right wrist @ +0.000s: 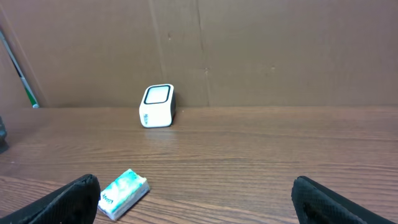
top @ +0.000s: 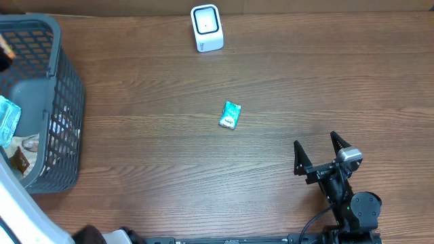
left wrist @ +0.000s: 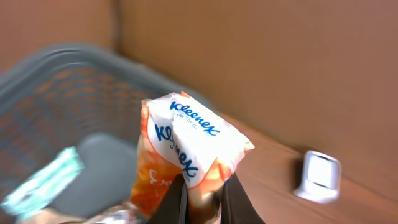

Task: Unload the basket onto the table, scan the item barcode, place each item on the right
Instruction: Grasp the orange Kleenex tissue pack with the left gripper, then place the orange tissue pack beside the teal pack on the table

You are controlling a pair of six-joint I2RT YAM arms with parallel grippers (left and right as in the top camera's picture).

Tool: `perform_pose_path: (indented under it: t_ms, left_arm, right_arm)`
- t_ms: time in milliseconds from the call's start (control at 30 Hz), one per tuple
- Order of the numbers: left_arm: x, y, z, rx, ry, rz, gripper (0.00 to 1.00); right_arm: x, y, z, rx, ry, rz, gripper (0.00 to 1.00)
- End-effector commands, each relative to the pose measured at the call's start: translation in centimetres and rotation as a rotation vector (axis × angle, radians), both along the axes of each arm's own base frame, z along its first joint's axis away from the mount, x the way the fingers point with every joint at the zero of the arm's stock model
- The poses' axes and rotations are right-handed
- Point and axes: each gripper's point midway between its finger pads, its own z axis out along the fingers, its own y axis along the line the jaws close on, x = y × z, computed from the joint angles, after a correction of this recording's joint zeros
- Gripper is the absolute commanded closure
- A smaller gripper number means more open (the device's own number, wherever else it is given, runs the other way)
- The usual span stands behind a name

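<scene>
One Kleenex pack (left wrist: 193,149), orange and white, film-wrapped, is pinched at its lower edge by the left gripper (left wrist: 202,186). Both fingers (left wrist: 175,198) are clamped onto the wrapper, and the pack stands up above them, tilted.

Position: in the air, well apart from the scanner (left wrist: 320,175), on the side where the basket (left wrist: 37,81) stands. The wrist view puts the pack above the basket's rim.

Handling, judged: light, soft and compressible. The film looks slick and already creases at the pinch, so the pack may swing or slip if turned quickly. A hold across the short sides, deeper on the body, would likely be steadier than the present edge pinch. It is not fragile. No barcode shows on the visible face; it is probably on the underside or back, so that face would need turning toward the scanner's window.

Outward: the basket, left of the scanner in the overhead view, holds at least one teal pack (left wrist: 43,183) and other wrapped items, too blurred to name. A second teal pack (top: 231,115) lies flat on the table (top: 135,81) in front of the scanner, apart from it. The right gripper (top: 319,149) hovers farther out from the scanner beyond that pack, jaws spread wide, holding nothing.
</scene>
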Motion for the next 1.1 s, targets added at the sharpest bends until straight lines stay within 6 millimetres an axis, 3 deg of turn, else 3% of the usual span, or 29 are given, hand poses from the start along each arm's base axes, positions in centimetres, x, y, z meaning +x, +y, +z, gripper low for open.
perform_pose_path:
  t_ms: [0,100,267,467,567,767,900,1000,1067]
  left_arm:
    - [-0.8,-6.7,1.8,-0.064,-0.053,-0.207,0.96]
    - [-1.3,-11.2,0.2,-0.06,0.028,-0.34,0.96]
    - [-0.9,-18.1,-5.8,-0.067,0.249,-0.534,0.96]
    - [0.4,-26.0,-15.3,-0.076,0.493,-0.726,0.96]
    - [0.9,-29.7,-21.0,-0.104,0.607,-0.781,0.96]
    - [0.6,-35.3,-30.3,-0.115,0.774,-0.835,0.96]
    - [0.4,-37.5,-33.0,-0.109,0.815,-0.867,0.96]
    - [0.7,-38.1,-32.8,-0.103,0.793,-0.88,0.91]
    - [1.3,-38.1,-31.7,-0.104,0.761,-0.878,0.85]
  right_arm:
    - [0.0,0.2,-0.2,0.004,-0.001,0.01,0.0]
    - [0.0,0.2,-0.2,0.004,-0.001,0.01,0.0]
    - [0.0,0.2,-0.2,0.004,-0.001,0.01,0.0]
    - [0.0,0.2,-0.2,0.004,-0.001,0.01,0.0]
    - [0.0,0.2,-0.2,0.004,-0.001,0.01,0.0]
    - [0.0,0.2,-0.2,0.004,-0.001,0.01,0.0]
    - [0.0,0.2,-0.2,0.004,-0.001,0.01,0.0]
    - [0.0,0.2,-0.2,0.004,-0.001,0.01,0.0]
    - [0.0,0.2,-0.2,0.004,-0.001,0.01,0.0]
